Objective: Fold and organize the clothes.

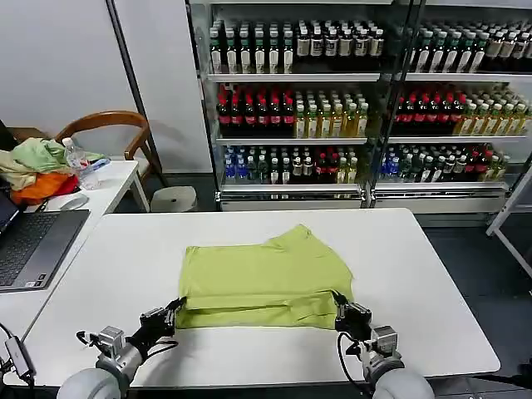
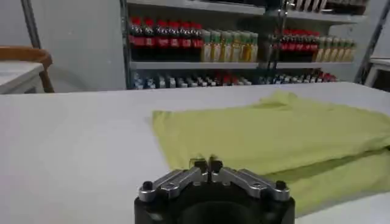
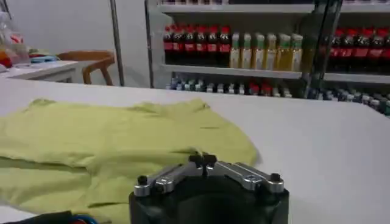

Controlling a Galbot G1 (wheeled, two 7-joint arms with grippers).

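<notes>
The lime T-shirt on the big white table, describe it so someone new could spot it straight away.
Find the large white table in front of the drink shelves. The T-shirt lies flat at its middle, partly folded, just beyond the left pincer and right pincer. It is bright lime, unlike the garments heaped on the side desk.

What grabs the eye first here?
The lime T-shirt, partly folded, lies mid-table on the white table. The left gripper and right gripper sit at its near corners, both shut with fingertips together. Behind the table stand shelves of bottled drinks.
</notes>
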